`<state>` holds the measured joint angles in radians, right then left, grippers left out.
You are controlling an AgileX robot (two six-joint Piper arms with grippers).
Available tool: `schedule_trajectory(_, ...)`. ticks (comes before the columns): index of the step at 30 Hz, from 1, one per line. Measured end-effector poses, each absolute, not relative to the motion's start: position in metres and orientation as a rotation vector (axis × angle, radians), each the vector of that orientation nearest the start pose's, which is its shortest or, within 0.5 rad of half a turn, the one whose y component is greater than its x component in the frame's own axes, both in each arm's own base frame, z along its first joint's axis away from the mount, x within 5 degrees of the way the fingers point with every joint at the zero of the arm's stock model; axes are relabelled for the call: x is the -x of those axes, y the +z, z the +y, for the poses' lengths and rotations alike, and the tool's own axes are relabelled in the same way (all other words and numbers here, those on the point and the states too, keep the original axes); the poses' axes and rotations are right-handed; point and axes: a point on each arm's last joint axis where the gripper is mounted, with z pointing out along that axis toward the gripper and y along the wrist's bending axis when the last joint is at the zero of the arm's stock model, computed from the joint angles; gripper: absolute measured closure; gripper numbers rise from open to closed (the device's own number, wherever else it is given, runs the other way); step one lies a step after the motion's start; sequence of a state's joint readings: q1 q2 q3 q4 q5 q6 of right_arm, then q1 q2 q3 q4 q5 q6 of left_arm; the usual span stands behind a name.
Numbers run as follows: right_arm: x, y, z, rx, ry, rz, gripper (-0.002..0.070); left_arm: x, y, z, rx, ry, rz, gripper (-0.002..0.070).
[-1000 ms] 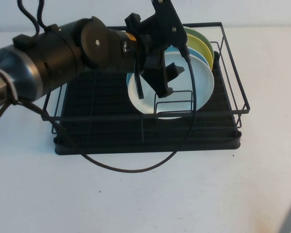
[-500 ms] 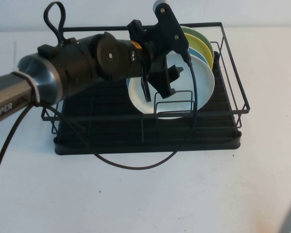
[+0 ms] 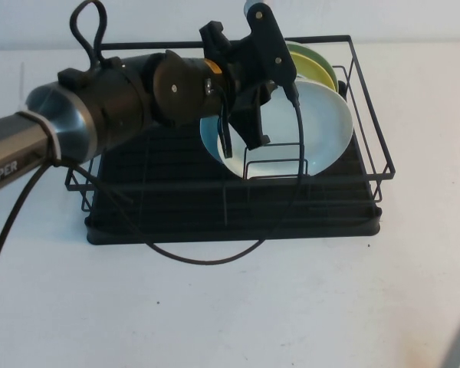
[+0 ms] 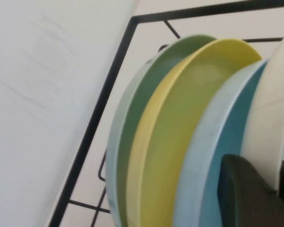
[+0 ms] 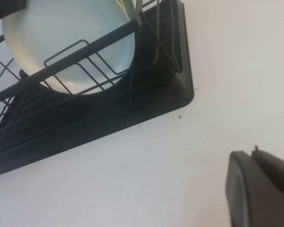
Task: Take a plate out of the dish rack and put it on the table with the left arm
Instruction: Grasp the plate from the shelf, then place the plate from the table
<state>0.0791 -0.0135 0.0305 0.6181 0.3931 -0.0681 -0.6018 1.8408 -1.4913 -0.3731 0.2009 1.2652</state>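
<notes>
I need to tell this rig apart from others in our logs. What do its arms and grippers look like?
The left arm, reaching over the dish rack, is chunky matte black with a grey metallic segment lettered "PiPER", an orange ring near the wrist and looping black cables. The left gripper is angular black plastic with slim fingers. Of the right gripper, beside the rack, only a rounded dark grey piece shows.

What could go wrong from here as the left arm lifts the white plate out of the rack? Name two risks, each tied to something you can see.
1. The white plate sits behind a wire divider of the dish rack; it could catch there.
2. The left claw grips only the plate's edge, close to the light blue plate; it may slip or drag its neighbour.

The right claw hangs over the table.
</notes>
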Motion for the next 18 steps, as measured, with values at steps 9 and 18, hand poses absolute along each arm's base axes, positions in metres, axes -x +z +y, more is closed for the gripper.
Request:
schedule_trajectory(9,-0.05,0.175,0.024,-0.242,0.618,1.849,0.0694,-0.328,0.378,-0.233,-1.317,0.163,1.3,0.0656)
schedule_trajectory(18,-0.05,0.175,0.024,-0.242,0.618,1.849,0.0694,-0.258,0.457,-0.187,-1.112,-0.08,1.393,0.0673)
